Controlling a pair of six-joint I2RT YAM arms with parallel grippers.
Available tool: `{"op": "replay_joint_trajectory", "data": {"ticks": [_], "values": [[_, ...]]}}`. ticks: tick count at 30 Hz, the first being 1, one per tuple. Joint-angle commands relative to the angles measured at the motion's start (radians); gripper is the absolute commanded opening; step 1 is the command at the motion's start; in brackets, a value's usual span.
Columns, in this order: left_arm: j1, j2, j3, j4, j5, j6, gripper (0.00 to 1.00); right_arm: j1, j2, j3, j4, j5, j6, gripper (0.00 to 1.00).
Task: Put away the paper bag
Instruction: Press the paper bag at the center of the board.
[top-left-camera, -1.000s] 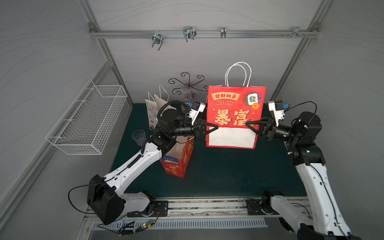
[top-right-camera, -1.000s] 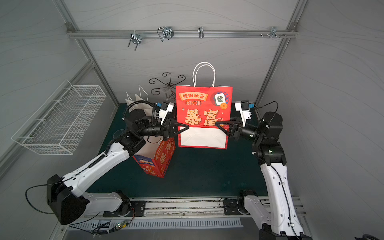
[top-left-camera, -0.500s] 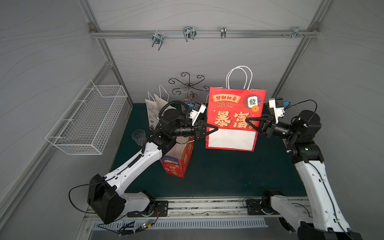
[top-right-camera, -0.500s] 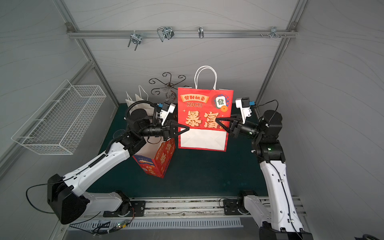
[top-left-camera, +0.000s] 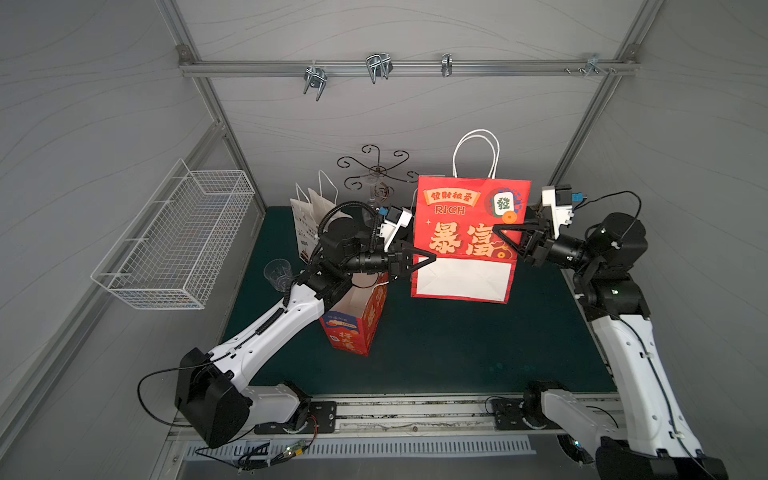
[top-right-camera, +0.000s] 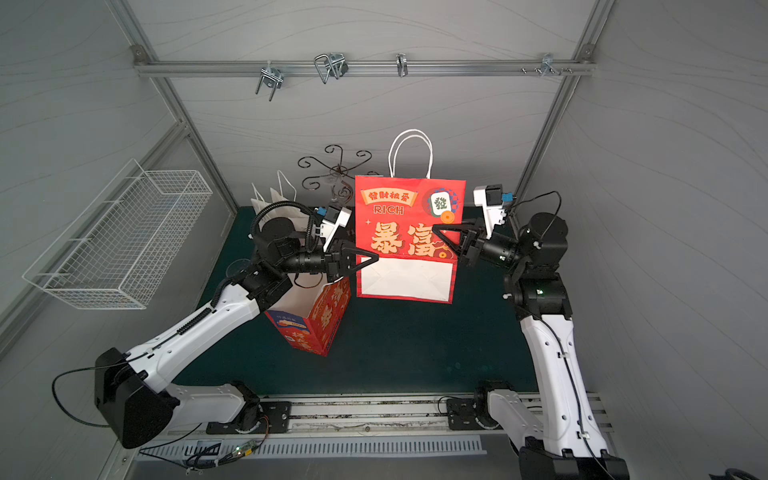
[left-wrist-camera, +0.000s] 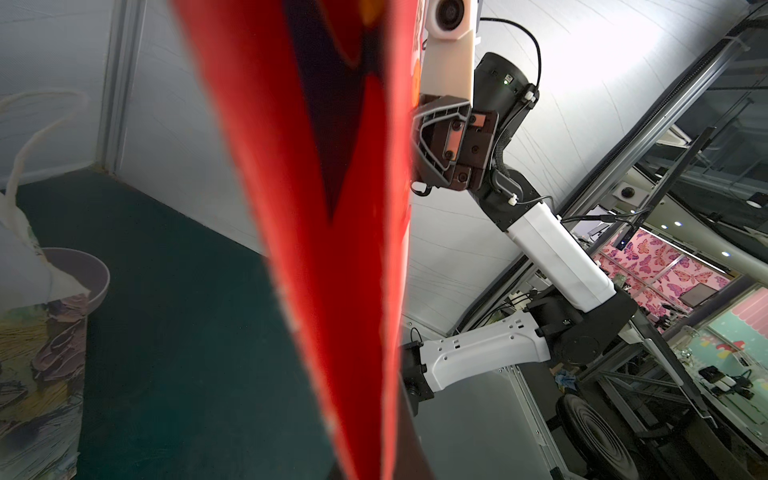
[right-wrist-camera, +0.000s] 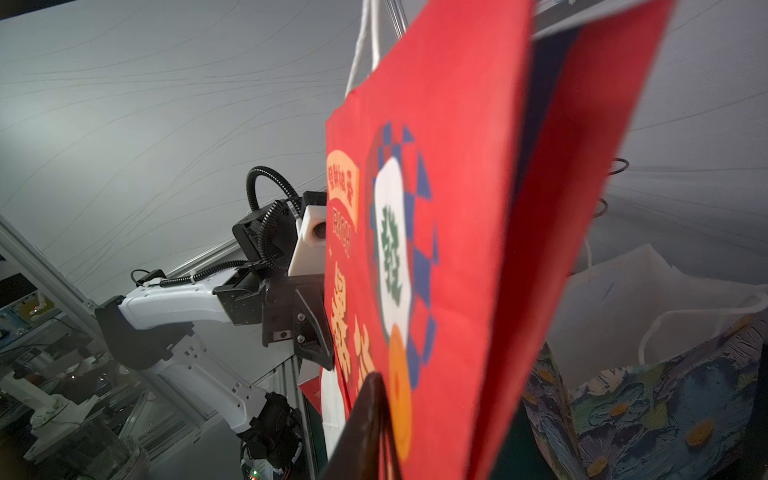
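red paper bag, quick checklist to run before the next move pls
1. left gripper shut on the red paper bag side edge: ok
2. right gripper firm on the opposite edge: cannot tell, it only overlaps the front
3. bag folded flat and upright: ok
4. white handles free of snags: ok
5. left arm clear of the small red bag beneath it: cannot tell
6. wire basket has room: ok
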Motion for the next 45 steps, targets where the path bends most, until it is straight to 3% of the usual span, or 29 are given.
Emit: {"op": "replay_joint_trajectory", "data": {"ticks": [1, 3, 5, 9, 10, 11, 12, 14, 16, 19, 22, 23, 24, 26, 29, 32, 35, 36, 38, 39, 41, 43, 45], "values": [[-0.005, 0.006, 0.026, 0.010, 0.034, 0.015, 0.00, -0.002, 0.004, 0.055, 0.048, 0.040, -0.028, 0.20], [-0.004, 0.006, 0.024, 0.010, 0.037, 0.015, 0.00, -0.006, 0.013, 0.071, 0.055, 0.039, -0.031, 0.13], [-0.005, 0.006, 0.022, 0.009, 0.040, 0.016, 0.00, -0.006, 0.023, 0.077, 0.066, 0.032, -0.030, 0.00], [-0.005, 0.001, 0.018, 0.010, 0.042, 0.019, 0.00, -0.006, 0.030, 0.075, 0.080, 0.030, -0.012, 0.00], [-0.005, 0.001, 0.017, 0.010, 0.042, 0.020, 0.00, -0.006, 0.030, 0.074, 0.082, 0.036, -0.009, 0.04], [-0.005, 0.000, 0.016, 0.010, 0.042, 0.021, 0.00, -0.006, 0.028, 0.074, 0.083, 0.043, -0.008, 0.16], [-0.005, 0.000, 0.015, 0.010, 0.042, 0.020, 0.00, -0.006, 0.028, 0.077, 0.084, 0.050, -0.007, 0.22], [-0.005, -0.001, 0.015, 0.009, 0.043, 0.021, 0.00, -0.006, 0.028, 0.085, 0.087, 0.061, -0.008, 0.24], [-0.005, 0.001, 0.015, 0.009, 0.046, 0.019, 0.00, -0.007, 0.031, 0.092, 0.094, 0.066, -0.008, 0.20], [-0.005, 0.001, 0.012, 0.009, 0.051, 0.019, 0.00, -0.009, 0.037, 0.095, 0.112, 0.065, -0.004, 0.00], [-0.005, 0.000, 0.009, 0.007, 0.052, 0.022, 0.00, -0.011, 0.041, 0.092, 0.126, 0.066, 0.006, 0.00], [-0.005, -0.002, 0.007, 0.005, 0.052, 0.022, 0.00, -0.012, 0.041, 0.092, 0.128, 0.073, 0.008, 0.04], [-0.005, -0.003, 0.006, 0.002, 0.052, 0.024, 0.00, -0.012, 0.039, 0.094, 0.132, 0.083, 0.011, 0.17], [-0.005, -0.005, 0.003, 0.000, 0.052, 0.024, 0.00, -0.015, 0.042, 0.099, 0.146, 0.092, 0.018, 0.22], [-0.005, -0.006, -0.001, 0.000, 0.055, 0.024, 0.00, -0.023, 0.052, 0.112, 0.173, 0.096, 0.034, 0.16], [-0.005, -0.004, -0.002, -0.002, 0.058, 0.025, 0.00, -0.026, 0.060, 0.118, 0.198, 0.088, 0.046, 0.00], [-0.005, -0.004, -0.002, -0.002, 0.059, 0.025, 0.00, -0.027, 0.063, 0.120, 0.204, 0.085, 0.050, 0.00], [-0.004, -0.005, -0.002, -0.001, 0.060, 0.025, 0.00, -0.027, 0.063, 0.121, 0.205, 0.089, 0.053, 0.01], [-0.004, -0.005, -0.004, -0.001, 0.060, 0.027, 0.00, -0.027, 0.063, 0.127, 0.203, 0.104, 0.054, 0.32], [-0.005, -0.005, -0.005, -0.001, 0.061, 0.026, 0.00, -0.029, 0.067, 0.131, 0.208, 0.108, 0.058, 0.34], [-0.005, -0.005, -0.004, -0.002, 0.063, 0.027, 0.00, -0.034, 0.071, 0.138, 0.247, 0.105, 0.086, 0.29], [-0.005, -0.005, -0.005, -0.003, 0.065, 0.028, 0.00, -0.042, 0.079, 0.138, 0.304, 0.097, 0.121, 0.10], [-0.005, -0.005, -0.007, -0.003, 0.064, 0.028, 0.00, -0.047, 0.086, 0.141, 0.330, 0.089, 0.139, 0.00]]}}
